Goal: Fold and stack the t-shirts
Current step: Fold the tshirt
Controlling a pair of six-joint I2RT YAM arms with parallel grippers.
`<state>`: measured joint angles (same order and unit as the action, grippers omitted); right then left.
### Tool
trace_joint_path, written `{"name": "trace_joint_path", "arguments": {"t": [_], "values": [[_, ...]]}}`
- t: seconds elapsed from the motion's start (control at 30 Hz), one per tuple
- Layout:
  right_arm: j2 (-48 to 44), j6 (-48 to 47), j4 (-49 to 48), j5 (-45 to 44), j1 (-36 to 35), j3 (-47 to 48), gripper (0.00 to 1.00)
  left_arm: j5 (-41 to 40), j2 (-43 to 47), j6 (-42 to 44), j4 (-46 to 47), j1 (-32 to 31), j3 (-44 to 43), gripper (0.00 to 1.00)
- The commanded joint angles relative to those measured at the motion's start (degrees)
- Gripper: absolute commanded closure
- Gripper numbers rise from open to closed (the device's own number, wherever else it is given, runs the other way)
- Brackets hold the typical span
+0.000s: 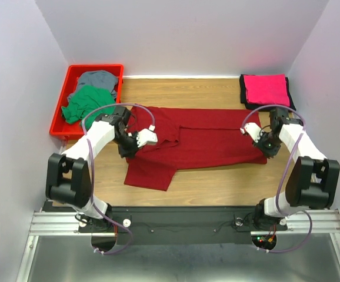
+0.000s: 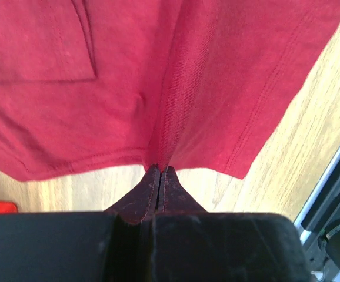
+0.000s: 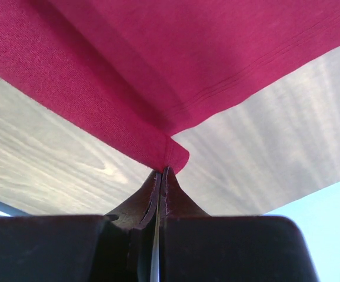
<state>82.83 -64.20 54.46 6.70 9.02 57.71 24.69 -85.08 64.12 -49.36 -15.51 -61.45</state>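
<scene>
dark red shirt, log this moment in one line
step: folding | left gripper: shut on dark red shirt edge | right gripper: shut on its corner | stack: pink shirt over black shirt

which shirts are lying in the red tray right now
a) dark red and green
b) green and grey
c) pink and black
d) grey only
B: the green shirt and the grey shirt lie crumpled in the red tray, while the pink shirt sits folded on the black shirt at the back right and the dark red shirt is spread on the table.
</scene>
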Motion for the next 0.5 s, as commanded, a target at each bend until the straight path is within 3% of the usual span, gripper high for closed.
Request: {"name": "trace_joint_path", "arguments": {"t": [0.0, 0.47], "values": [[4.0, -1.6, 1.4, 1.2, 0.4, 5.6, 0.99, 2.7, -3.9, 1.4, -4.9, 1.9, -7.5, 1.00], [22.9, -1.8, 2.0, 3.2, 0.5, 24.4, 0.99, 4.5, -25.8, 1.8, -14.2, 5.5, -35.7, 1.00]]}}
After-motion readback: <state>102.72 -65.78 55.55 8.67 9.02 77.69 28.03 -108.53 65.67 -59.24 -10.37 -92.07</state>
